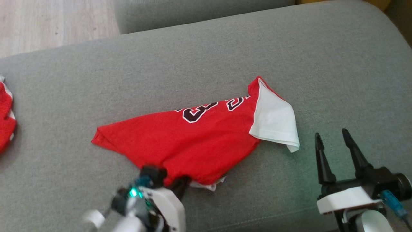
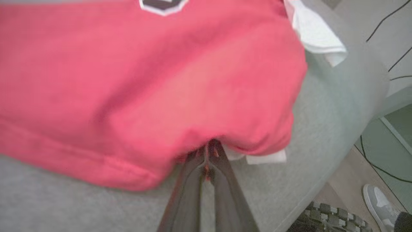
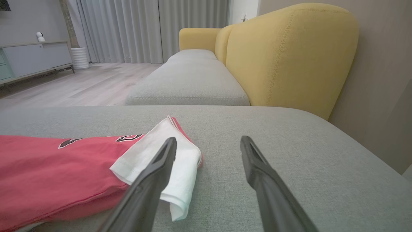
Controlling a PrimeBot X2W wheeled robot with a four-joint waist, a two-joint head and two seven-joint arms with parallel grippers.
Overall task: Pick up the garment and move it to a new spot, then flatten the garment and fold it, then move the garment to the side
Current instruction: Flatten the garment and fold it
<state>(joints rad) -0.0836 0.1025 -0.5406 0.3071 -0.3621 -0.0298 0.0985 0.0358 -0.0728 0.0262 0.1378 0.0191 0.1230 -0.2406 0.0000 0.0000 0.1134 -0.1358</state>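
Note:
The garment point(image 1: 193, 141) is a red jersey with dark numbers and a white sleeve, lying crumpled on the grey couch seat point(image 1: 206, 58). My left gripper point(image 1: 175, 180) is at its near hem, shut on the red cloth; in the left wrist view the garment point(image 2: 145, 80) bunches over the closed fingertips of that gripper point(image 2: 209, 149). My right gripper point(image 1: 331, 135) stands open just right of the white sleeve point(image 1: 273, 122), holding nothing. Seen from the right wrist, the gripper point(image 3: 208, 141) hovers over the seat with the sleeve point(image 3: 167, 154) beside its left finger.
Another red cloth point(image 1: 6, 116) lies at the seat's far left edge. A yellow couch back point(image 3: 289, 54) rises beyond the seat on the right. Wooden floor point(image 1: 48, 22) lies past the far edge. A person's shoe point(image 2: 379, 199) and cables show on the floor.

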